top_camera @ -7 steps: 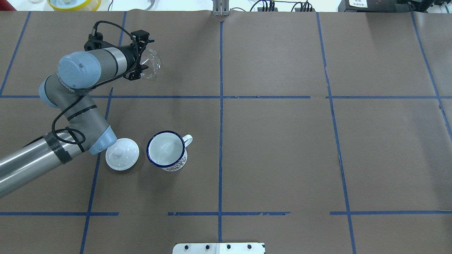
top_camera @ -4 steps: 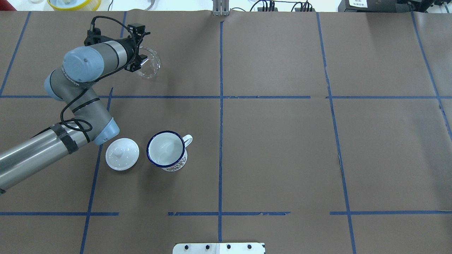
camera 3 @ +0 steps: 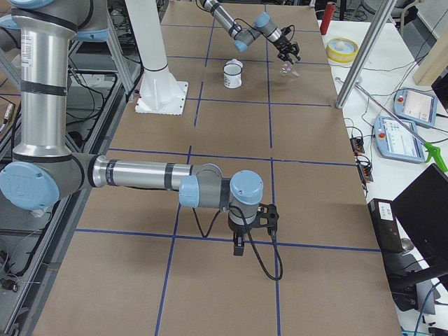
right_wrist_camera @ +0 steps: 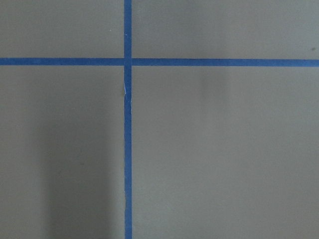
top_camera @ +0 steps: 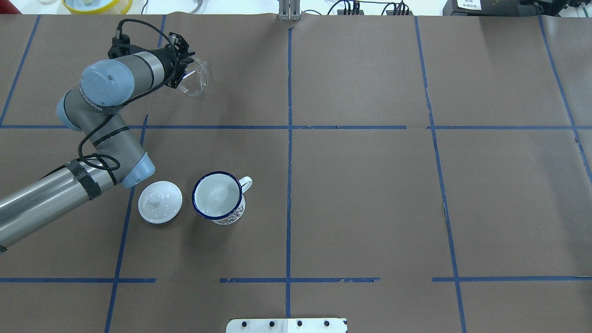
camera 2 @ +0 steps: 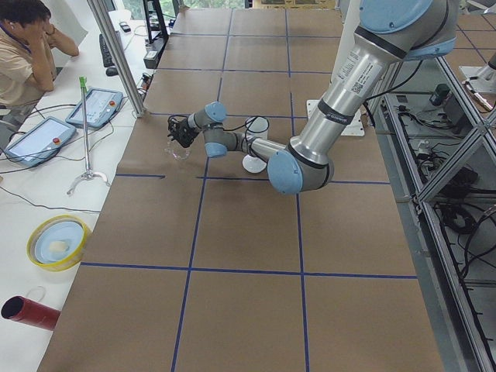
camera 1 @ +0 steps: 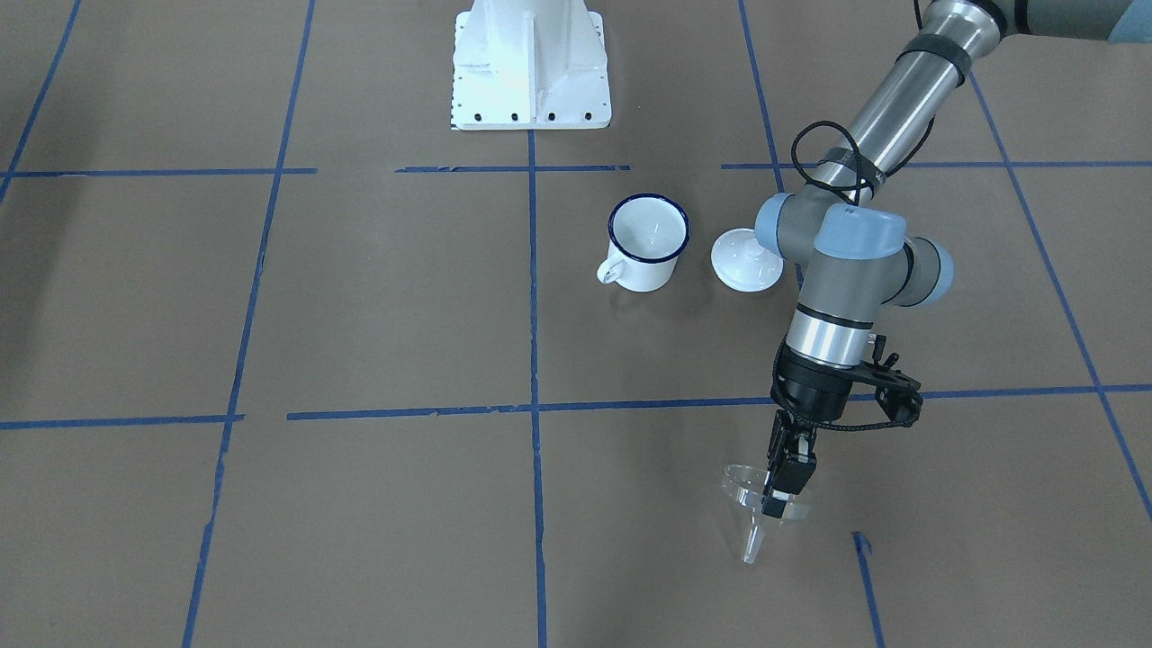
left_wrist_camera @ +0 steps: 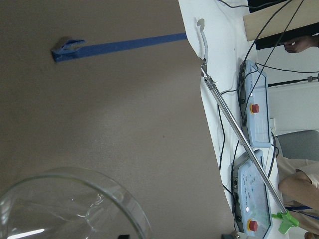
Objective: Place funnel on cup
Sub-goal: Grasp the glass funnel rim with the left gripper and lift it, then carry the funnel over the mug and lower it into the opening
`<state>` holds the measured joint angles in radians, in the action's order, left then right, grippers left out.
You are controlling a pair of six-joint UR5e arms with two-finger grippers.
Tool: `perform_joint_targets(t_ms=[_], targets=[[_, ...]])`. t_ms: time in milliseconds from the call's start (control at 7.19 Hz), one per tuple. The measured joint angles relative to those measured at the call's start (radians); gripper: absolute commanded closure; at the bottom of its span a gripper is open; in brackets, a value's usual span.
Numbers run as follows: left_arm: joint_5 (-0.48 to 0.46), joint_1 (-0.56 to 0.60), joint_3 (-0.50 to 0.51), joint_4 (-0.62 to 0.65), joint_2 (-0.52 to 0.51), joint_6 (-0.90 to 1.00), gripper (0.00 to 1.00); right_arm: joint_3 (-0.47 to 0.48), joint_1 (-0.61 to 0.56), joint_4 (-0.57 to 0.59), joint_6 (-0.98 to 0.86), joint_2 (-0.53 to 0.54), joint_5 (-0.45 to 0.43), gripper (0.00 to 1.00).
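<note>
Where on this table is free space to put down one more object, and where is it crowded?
Free, in the overhead view: all the brown paper right of the centre tape line, and the near strip between the cup and the white base plate. Crowded: the left side, where the lid sits beside the cup and the left gripper is closing on the funnel.
</note>
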<state>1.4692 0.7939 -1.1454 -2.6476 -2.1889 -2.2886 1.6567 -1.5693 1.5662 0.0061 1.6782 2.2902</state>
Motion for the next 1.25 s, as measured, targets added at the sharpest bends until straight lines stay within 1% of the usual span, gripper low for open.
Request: perform_joint_targets(t_ms=[417, 556, 695, 834, 974, 1113, 1252], targets=[[0.0, 0.008, -0.007, 0.001, 0.001, 0.004, 1.0, 0.0, 0.0, 0.0, 0.0, 0.0, 0.0, 0.0], [0.002, 0.013, -0.024, 0.001, 0.002, 0.006, 1.0, 0.0, 0.0, 0.0, 0.0, 0.0, 0.0, 0.0], [0.013, 0.021, -0.068, 0.007, 0.005, 0.016, 1.0, 0.0, 0.0, 0.0, 0.0, 0.0, 0.0, 0.0], [0.045, 0.025, -0.135, 0.035, 0.007, 0.033, 1.0, 0.0, 0.0, 0.0, 0.0, 0.0, 0.0, 0.0], [0.097, 0.026, -0.222, 0.104, 0.008, 0.044, 1.0, 0.0, 0.0, 0.0, 0.0, 0.0, 0.0, 0.0], [0.156, 0.026, -0.342, 0.224, 0.008, 0.062, 1.0, 0.0, 0.0, 0.0, 0.0, 0.0, 0.0, 0.0], [0.201, 0.025, -0.477, 0.384, 0.007, 0.096, 1.0, 0.0, 0.0, 0.0, 0.0, 0.0, 0.0, 0.0]])
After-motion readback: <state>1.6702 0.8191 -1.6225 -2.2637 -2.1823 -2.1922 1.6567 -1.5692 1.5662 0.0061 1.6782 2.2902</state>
